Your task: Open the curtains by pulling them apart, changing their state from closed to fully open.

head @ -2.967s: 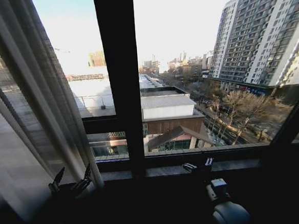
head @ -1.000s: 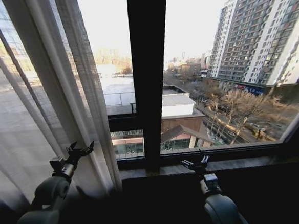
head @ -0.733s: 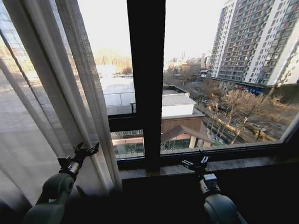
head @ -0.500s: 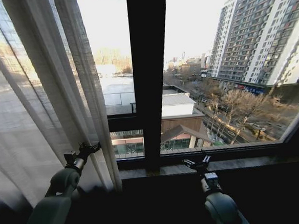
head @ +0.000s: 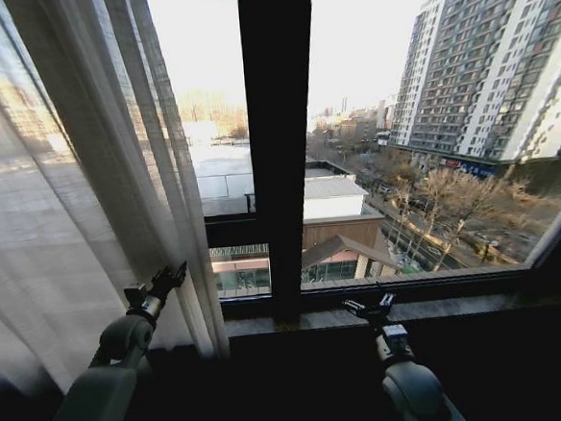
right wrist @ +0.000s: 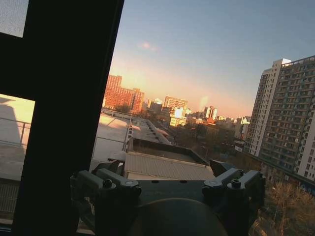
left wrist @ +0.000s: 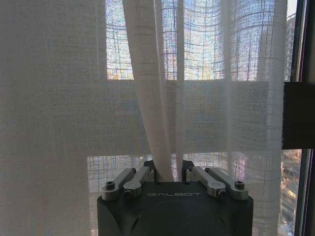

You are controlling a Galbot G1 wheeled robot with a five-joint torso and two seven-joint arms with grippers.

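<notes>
Sheer cream curtains [head: 77, 186] hang gathered at the left of the window, their long pleats falling from the top of the view to below the level of the sill, their inner edge ending short of the dark central window frame bar [head: 283, 143]. The left gripper [head: 168, 278], raised low against the curtain's inner edge, has its fingers [left wrist: 149, 172] closed on one narrow vertical pleat; in the left wrist view that pleat [left wrist: 150, 98] rises from between the finger bases, with woven fabric spread broadly behind it and a dark frame bar [left wrist: 299, 115] at the fabric's edge. Right of the central bar the glass is uncovered, showing low rooftops [head: 327, 193], bare trees [head: 454, 208] and a tall apartment block [head: 501, 60]. The right gripper [head: 370, 309] rests low near the dark sill [head: 441, 307], just right of the central bar, well apart from the curtains, fingers spread and holding nothing; its wrist view looks past the frame [right wrist: 69, 98] at the skyline.
</notes>
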